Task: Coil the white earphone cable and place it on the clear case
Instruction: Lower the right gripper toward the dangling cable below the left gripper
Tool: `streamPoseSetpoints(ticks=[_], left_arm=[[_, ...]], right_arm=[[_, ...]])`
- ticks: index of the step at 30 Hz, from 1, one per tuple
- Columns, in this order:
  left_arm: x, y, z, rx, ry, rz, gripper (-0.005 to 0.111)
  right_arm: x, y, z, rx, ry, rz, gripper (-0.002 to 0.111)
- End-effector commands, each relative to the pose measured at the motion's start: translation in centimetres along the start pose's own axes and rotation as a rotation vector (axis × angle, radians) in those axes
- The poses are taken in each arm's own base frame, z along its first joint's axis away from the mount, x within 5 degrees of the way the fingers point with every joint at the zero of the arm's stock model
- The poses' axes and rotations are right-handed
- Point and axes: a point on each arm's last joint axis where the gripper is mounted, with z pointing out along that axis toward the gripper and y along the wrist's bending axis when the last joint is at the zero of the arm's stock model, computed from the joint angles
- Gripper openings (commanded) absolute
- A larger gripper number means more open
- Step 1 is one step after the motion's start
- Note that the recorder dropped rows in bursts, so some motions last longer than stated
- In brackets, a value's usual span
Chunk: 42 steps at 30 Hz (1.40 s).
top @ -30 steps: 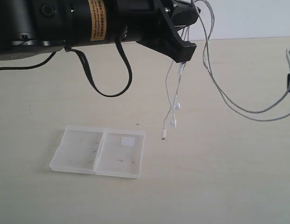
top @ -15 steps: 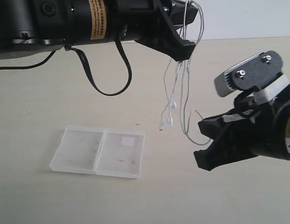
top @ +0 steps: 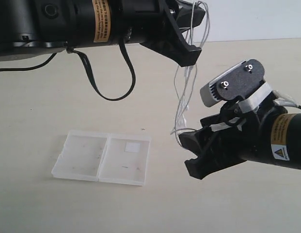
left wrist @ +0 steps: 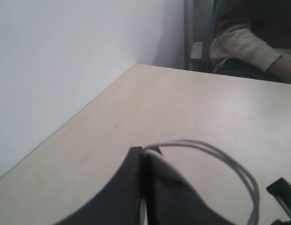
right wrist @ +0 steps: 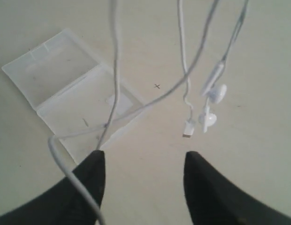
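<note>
Exterior view: white earphone cable hangs vertically, clamped in left pincer; right pincer gapes.

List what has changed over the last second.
The right gripper came in from the right edge toward the middle, below the left gripper, and its fingers opened. The white earphone cable, earlier stretched rightward in a long loop, now hangs bunched under the left gripper. Unchanged: the left gripper stays shut on the cable; the clear case lies open in place.
</note>
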Motion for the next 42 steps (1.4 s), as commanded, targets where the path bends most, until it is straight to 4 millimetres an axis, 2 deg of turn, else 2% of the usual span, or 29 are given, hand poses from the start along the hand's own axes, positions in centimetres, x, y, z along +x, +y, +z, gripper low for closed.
streamPoseSetpoints(ticks=[1, 11, 19, 24, 32, 42], left_arm=[[-0.6, 0.1, -0.3, -0.008, -0.012, 0.010, 0.000], [-2.2, 0.5, -0.3, -0.024, -0.054, 0.023, 0.000], [-2.3, 0.7, -0.3, -0.042, -0.044, 0.022, 0.000], [-2.2, 0.8, -0.3, -0.053, -0.034, 0.021, 0.000], [-2.2, 0.8, -0.3, -0.057, -0.031, 0.021, 0.000], [-2.1, 0.9, -0.3, -0.066, -0.022, 0.023, 0.000]], right_arm=[[-0.4, -0.1, -2.0, 0.013, -0.048, -0.018, 0.066], [0.4, -1.3, -6.8, 0.136, -0.006, -0.076, 0.081], [0.5, -1.2, -9.2, 0.123, -0.071, -0.064, 0.091], [1.2, -0.8, -9.4, 0.076, -0.011, -0.094, 0.094], [1.5, 0.6, -9.4, -0.084, 0.017, -0.044, 0.096], [1.4, 0.5, -9.5, -0.075, 0.002, -0.069, 0.096]])
